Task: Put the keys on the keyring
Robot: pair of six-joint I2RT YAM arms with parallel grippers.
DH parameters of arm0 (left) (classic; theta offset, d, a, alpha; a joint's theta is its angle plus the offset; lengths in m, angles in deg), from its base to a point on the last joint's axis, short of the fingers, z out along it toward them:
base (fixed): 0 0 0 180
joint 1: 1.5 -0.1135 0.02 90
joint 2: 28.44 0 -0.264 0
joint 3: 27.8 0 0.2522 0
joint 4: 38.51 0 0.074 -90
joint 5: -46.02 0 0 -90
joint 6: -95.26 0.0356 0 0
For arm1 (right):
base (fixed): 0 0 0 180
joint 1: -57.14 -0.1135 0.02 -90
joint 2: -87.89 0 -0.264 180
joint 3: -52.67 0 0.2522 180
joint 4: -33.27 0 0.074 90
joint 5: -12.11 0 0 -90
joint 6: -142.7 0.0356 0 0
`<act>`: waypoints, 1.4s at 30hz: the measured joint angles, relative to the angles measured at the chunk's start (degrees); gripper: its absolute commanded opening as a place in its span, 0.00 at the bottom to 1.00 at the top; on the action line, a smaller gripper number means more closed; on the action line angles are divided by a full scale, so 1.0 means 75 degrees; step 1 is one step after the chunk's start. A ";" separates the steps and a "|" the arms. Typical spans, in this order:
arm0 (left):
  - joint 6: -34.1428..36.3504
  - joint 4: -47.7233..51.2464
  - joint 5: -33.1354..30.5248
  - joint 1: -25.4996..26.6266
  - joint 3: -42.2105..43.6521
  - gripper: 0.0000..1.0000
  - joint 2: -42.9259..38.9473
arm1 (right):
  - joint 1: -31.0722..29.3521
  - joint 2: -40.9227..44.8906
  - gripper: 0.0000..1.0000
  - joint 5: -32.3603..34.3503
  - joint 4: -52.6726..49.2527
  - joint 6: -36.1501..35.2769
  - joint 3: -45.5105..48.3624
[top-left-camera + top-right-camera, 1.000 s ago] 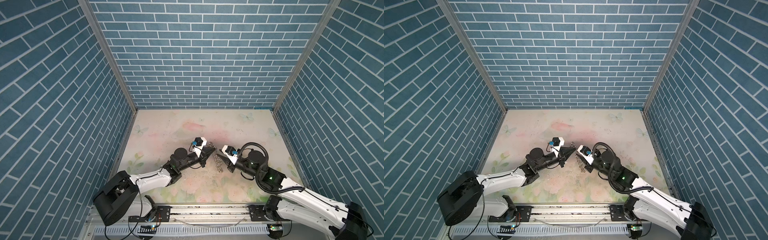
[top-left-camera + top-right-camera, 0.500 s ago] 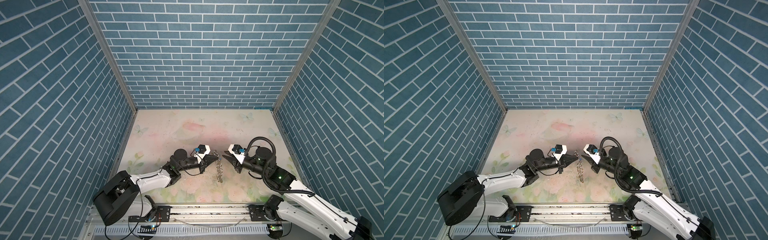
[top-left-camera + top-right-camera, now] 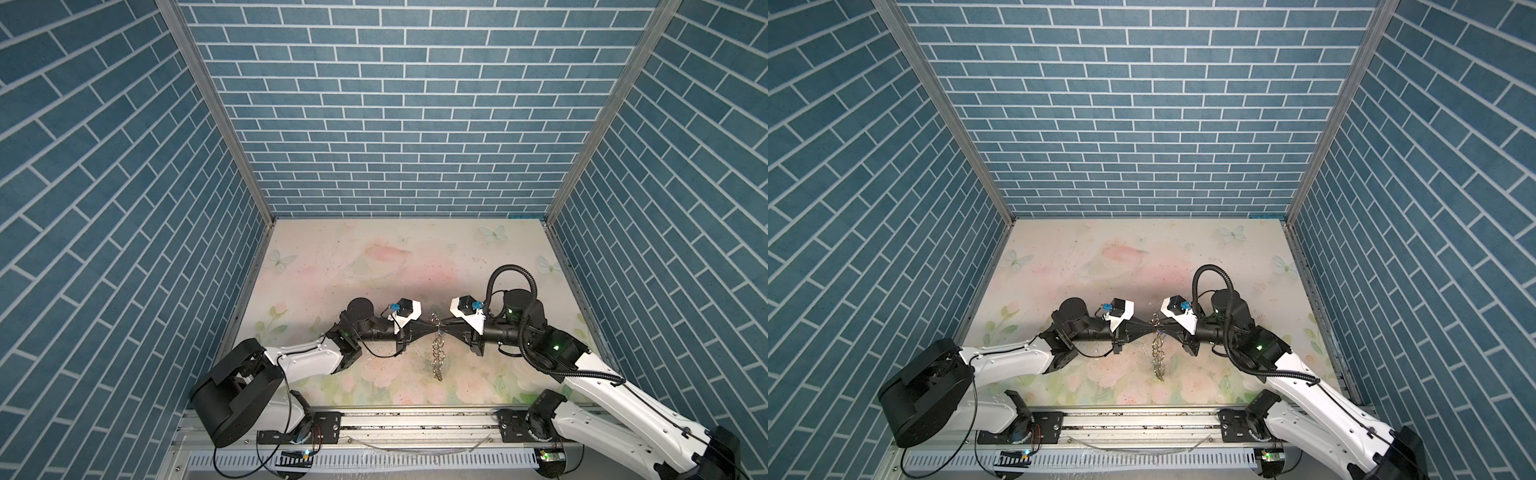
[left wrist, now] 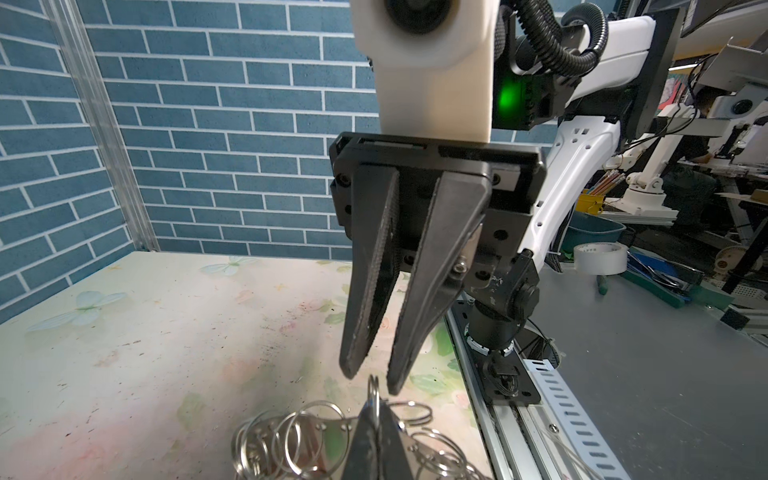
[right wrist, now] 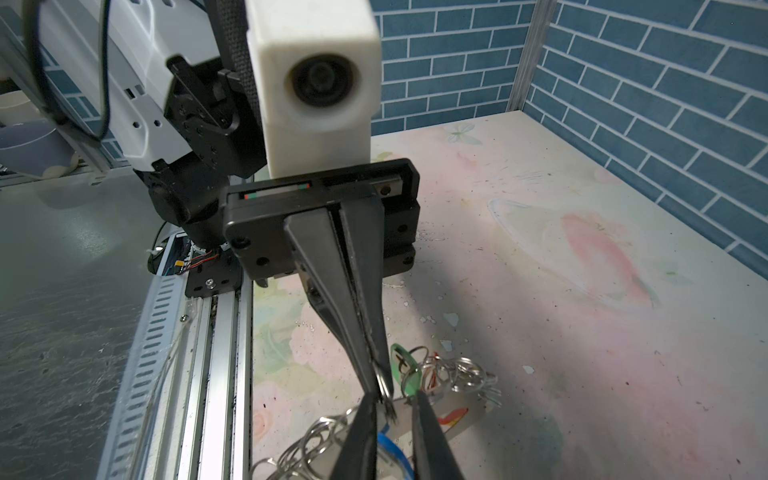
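Right wrist view, entry one: left fingers [image 5: 328, 282], pressed together on a small split ring of the keyring [image 5: 384, 384]. Entry two: right fingers [image 5: 359, 440], narrowly apart, tips facing the left pair head-on and straddling that same ring; contact we cannot tell. Entry three: keys [image 5: 405, 368], green, red and blue tags, bunched among loose rings just beside the tips. In both top views the keyring [image 3: 437, 357] trails crosswise to both arms, over the counter [image 3: 374, 257]. We judge those loose rings the likeliest obstruction.
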 measured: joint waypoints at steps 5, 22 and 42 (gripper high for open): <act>0.0009 -0.0006 0.0189 -0.0035 0.0061 0.00 0.0000 | 0.0026 -0.0152 0.15 -0.0169 -0.0108 -0.0020 0.0000; 0.0440 0.0816 0.0466 -0.0079 0.0050 0.06 -0.0376 | 0.0035 -0.0554 0.01 -0.0813 -0.0452 -0.0134 -0.0184; 0.2547 0.4730 -0.0157 -0.0111 -0.0729 0.17 -0.1405 | -0.0321 -0.2034 0.00 -0.0437 -0.2489 -0.0673 -0.1824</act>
